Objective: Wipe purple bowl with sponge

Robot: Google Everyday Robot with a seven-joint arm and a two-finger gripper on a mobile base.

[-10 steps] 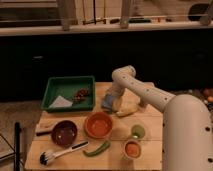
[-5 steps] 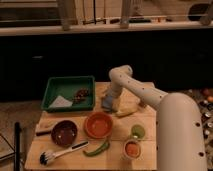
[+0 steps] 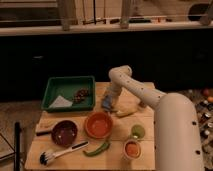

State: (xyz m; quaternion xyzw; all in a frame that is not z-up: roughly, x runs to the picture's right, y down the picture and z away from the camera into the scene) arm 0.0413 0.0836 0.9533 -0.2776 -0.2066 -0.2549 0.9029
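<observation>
Front left on the pale wooden table [image 3: 113, 160]: white-handled dish brush [image 3: 60, 154], dark bristles at its left end. Behind, a rectangular green tray [image 3: 70, 79] with raised rim, holding a crumpled white sheet [image 3: 61, 102] and a dark brown clump [image 3: 80, 94]. Between brush and tray, the round purple bowl [image 3: 64, 133], speckled inside, upright, beside a bright orange bowl [image 3: 98, 125]. In front, a curved green pepper [image 3: 97, 148]. Just right of the tray, small flat light-blue sponge [image 3: 105, 106] directly under the white gripper [image 3: 108, 101]; grip state impossible to tell. Further right, a pale yellow elongated piece [image 3: 125, 112], green cup [image 3: 138, 131], small orange-lined cup [image 3: 131, 148].

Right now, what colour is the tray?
The tray is green, camera view; the gripper is beside it, at the sponge.
</observation>
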